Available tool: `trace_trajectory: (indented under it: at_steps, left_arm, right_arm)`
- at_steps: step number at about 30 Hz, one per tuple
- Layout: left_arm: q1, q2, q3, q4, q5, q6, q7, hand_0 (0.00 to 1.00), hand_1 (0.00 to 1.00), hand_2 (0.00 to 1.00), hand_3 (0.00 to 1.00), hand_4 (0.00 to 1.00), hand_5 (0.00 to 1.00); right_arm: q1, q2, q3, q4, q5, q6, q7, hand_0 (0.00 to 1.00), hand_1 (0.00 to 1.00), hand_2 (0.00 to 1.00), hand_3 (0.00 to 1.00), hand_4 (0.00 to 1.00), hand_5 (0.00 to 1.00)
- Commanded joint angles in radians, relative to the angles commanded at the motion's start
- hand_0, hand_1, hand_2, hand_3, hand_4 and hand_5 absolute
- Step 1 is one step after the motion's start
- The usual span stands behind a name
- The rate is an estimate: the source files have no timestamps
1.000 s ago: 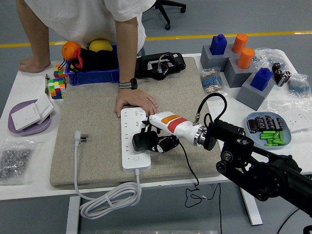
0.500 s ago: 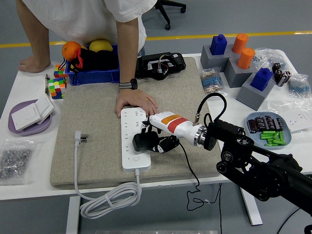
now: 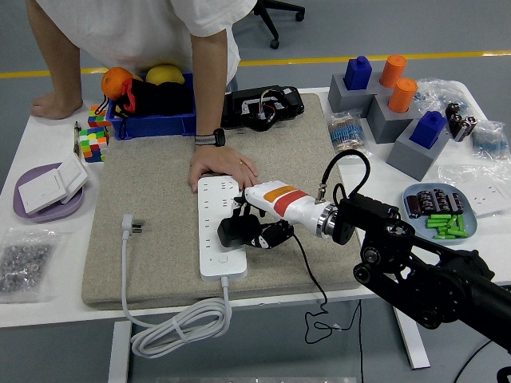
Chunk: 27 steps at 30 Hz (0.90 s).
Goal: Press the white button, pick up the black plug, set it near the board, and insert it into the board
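Gripping the black plug point(image 3: 234, 230) in curled fingers, the right hand point(image 3: 257, 229) is holding it over the white power strip point(image 3: 220, 226), steadied by a person's hand point(image 3: 219, 168); insertion is underway, needing prongs aligned, then downward pressure

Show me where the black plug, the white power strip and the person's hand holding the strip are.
black plug point(image 3: 236, 230): head view, on its black body, over the strip.
white power strip point(image 3: 215, 263): head view, on its bare near end.
person's hand point(image 3: 219, 167): head view, on the back of the hand at the strip's far end.
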Motion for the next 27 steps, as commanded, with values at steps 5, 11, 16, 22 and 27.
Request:
trace_trajectory:
  at_steps: [5, 11, 16, 22, 27]
  left_arm:
    - [0.001, 0.000, 0.001, 0.000, 0.000, 0.000, 0.000, 0.780, 0.730, 0.687, 0.764, 0.510, 0.493]
    - [0.002, 0.000, -0.003, 0.000, 0.011, -0.002, 0.000, 0.780, 0.730, 0.686, 0.764, 0.510, 0.494]
    - [0.003, -0.001, -0.007, 0.000, 0.016, -0.002, 0.002, 0.780, 0.730, 0.686, 0.764, 0.510, 0.494]
    - [0.004, 0.001, -0.008, 0.000, 0.021, -0.003, 0.002, 0.780, 0.730, 0.686, 0.764, 0.510, 0.492]
    - [0.006, 0.002, -0.012, 0.000, 0.031, -0.004, 0.001, 0.779, 0.730, 0.687, 0.764, 0.510, 0.491]
  right_arm:
    - [-0.003, -0.006, 0.004, 0.006, -0.002, 0.005, -0.009, 0.397, 0.433, 0.446, 0.518, 0.806, 0.002]
    - [-0.008, -0.006, 0.009, 0.013, -0.007, 0.007, -0.015, 0.394, 0.434, 0.446, 0.519, 0.805, 0.002]
    - [-0.008, -0.003, 0.005, 0.014, -0.011, 0.006, -0.018, 0.394, 0.434, 0.446, 0.519, 0.805, 0.002]
    - [-0.008, 0.003, 0.001, 0.015, -0.019, 0.002, -0.022, 0.393, 0.433, 0.446, 0.524, 0.807, 0.002]
    - [-0.006, 0.009, -0.012, 0.014, -0.028, -0.001, -0.022, 0.389, 0.433, 0.445, 0.525, 0.809, 0.002]
